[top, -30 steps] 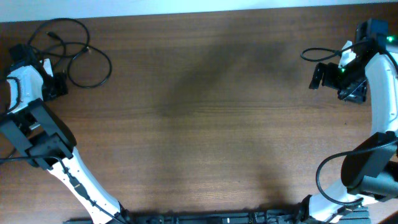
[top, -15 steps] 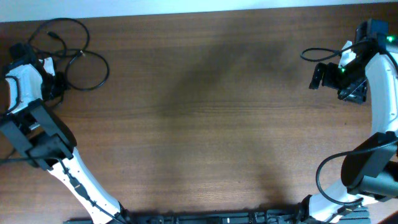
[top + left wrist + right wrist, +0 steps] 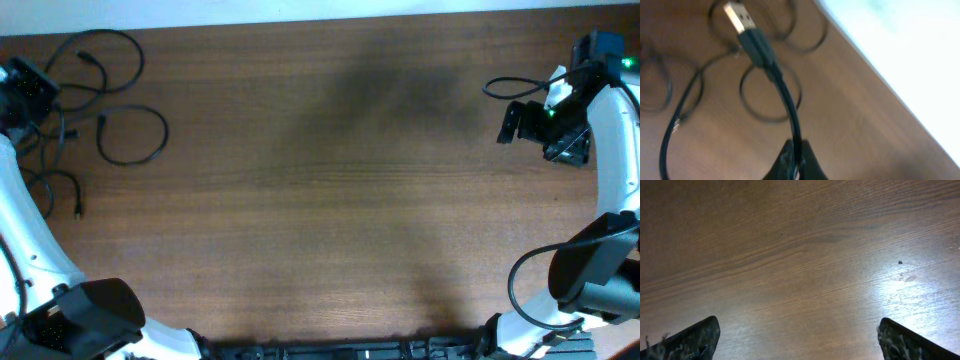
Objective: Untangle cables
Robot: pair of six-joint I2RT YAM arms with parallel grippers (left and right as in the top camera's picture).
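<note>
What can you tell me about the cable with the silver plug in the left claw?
It is a thin black rubbery-looking cable ending in a flat silver USB plug on a black moulded grip. The left gripper pinches it behind the plug, so that end sticks out free above the wooden table and other loose black loops.

Cables point(image 3: 166, 132) loose at far-left corner of bench point(image 3: 320, 220): open loops by far edge, one near-closed ring just nearer, one strand trailing nearward to a small plug. Left claw point(image 3: 28, 88) among them (grip not resolvable). Right claw point(image 3: 512, 122) far right, well apart.
</note>
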